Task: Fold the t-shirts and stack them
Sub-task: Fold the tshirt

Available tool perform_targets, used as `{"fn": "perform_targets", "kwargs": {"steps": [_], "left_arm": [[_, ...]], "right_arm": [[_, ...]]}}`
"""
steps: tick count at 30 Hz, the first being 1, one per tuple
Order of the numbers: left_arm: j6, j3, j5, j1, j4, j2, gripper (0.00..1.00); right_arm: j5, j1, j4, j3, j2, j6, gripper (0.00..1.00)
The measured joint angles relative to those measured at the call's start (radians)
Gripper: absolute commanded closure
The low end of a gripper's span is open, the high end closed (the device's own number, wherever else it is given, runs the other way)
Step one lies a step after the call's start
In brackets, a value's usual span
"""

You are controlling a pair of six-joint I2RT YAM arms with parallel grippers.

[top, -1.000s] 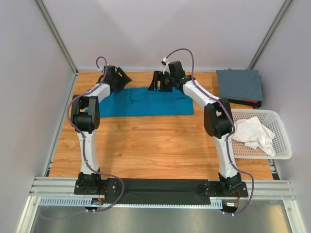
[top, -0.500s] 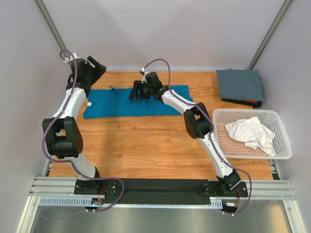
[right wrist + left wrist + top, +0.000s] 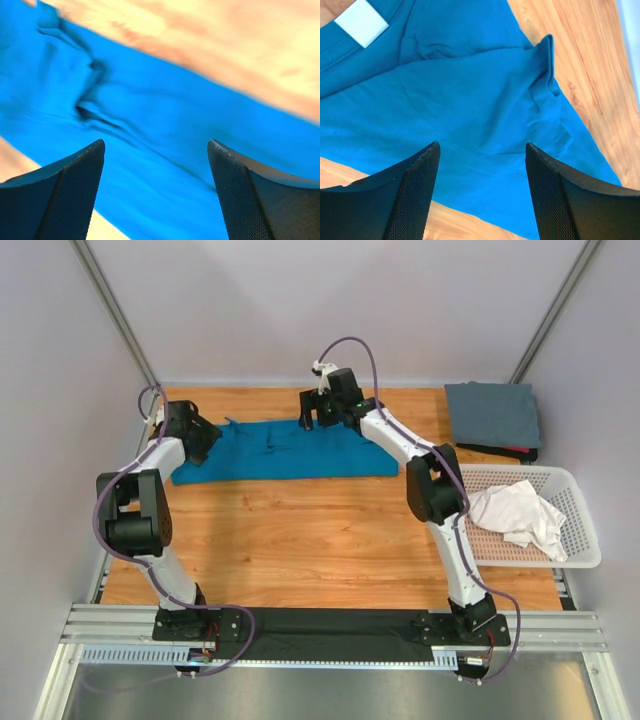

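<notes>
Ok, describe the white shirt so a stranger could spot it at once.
At the right edge of the table sits a white lattice basket. The white shirt lies crumpled inside it. The teal shirt is spread flat on the wood and the grey shirt sits folded in the far right corner; only this one is bunched up.

No writing, number or brand mark is showing legibly in any of the views. A small white tag point(image 3: 361, 22) is lying at the inside of the neckline of the teal-blue t-shirt point(image 3: 470, 100). Its face is showing blank in the left wrist view, with no letters or logo to make out.
</notes>
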Motion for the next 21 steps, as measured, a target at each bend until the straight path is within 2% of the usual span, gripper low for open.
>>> {"fn": "perform_targets", "kwargs": {"steps": [4,9,15,21], "left_arm": [[-0.041,0.007,-0.029,-0.009,-0.019,0.019,0.25],[-0.095,0.029,-0.063,-0.034,-0.049,0.087,0.25],[-0.137,0.101,-0.093,-0.047,-0.122,0.159,0.26],[-0.123,0.211,-0.108,-0.047,-0.176,0.227,0.26]], "right_arm": [[0.104,-0.023,0.004,-0.105,-0.102,-0.25,0.18],[0.184,-0.032,-0.029,-0.209,-0.108,-0.47,0.19],[0.116,-0.043,-0.142,-0.185,-0.053,-0.572,0.18],[0.092,-0.035,-0.265,-0.112,-0.021,-0.601,0.2]]}}
